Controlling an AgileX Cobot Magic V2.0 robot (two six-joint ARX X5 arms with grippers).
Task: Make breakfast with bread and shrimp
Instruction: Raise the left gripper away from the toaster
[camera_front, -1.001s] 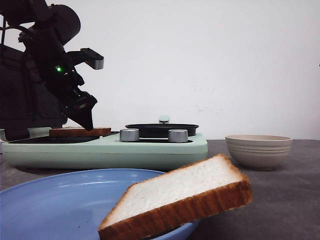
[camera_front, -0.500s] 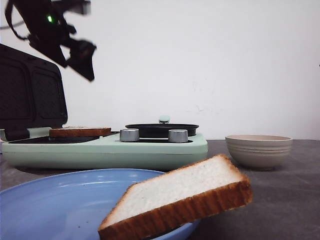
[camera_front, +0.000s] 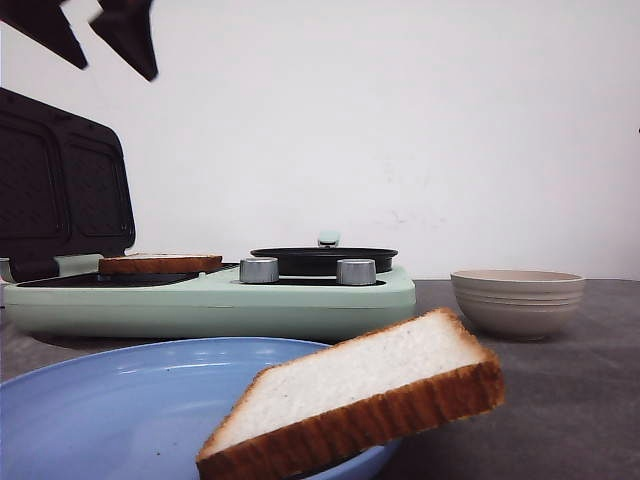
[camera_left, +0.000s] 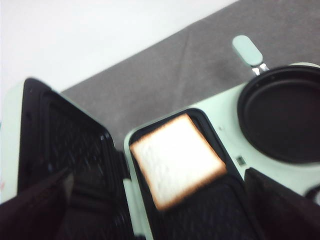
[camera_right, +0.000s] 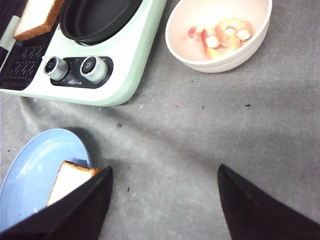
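Front view: open, empty left gripper (camera_front: 90, 35) high above mint-green sandwich maker (camera_front: 210, 295); second white crusted bread slice (camera_front: 355, 400) lies nearer right gripper (camera_right: 165, 200), seemingly open.

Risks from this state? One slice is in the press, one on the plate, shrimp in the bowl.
1. The second bread slice overhangs the blue plate rim, tilted; a clumsy grasp might tip it onto the table.
2. The shrimp are small and curled in the bowl; the open right gripper may pinch poorly or drop them.
3. The placed slice sits squarely in the sandwich press; the lid is unlikely to pinch a corner.
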